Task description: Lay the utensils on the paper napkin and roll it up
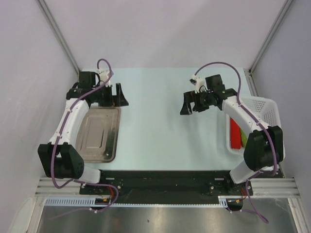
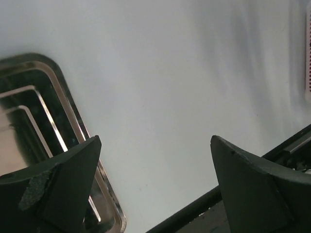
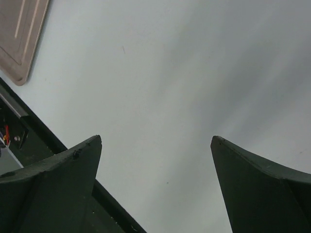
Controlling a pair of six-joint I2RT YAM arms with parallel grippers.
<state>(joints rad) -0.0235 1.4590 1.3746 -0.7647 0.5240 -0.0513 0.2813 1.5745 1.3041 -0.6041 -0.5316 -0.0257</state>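
My left end effector [image 1: 113, 97] and right end effector [image 1: 192, 104] gape empty. The paper napkin [image 1: 235, 132] lies in the basket [image 1: 267, 104] beside a green roll [image 1: 244, 139]; I could grab the wrong one. No utensils in sight.

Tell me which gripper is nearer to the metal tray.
The left. The left gripper is at the far end of the metal tray; the right gripper is far across the table, beside the white basket.

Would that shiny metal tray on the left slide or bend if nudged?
Probably slide: the tray lies flat on the smooth table. Its stepped metal rim looks stiff, so bending seems unlikely. The polished surface may be slippery.
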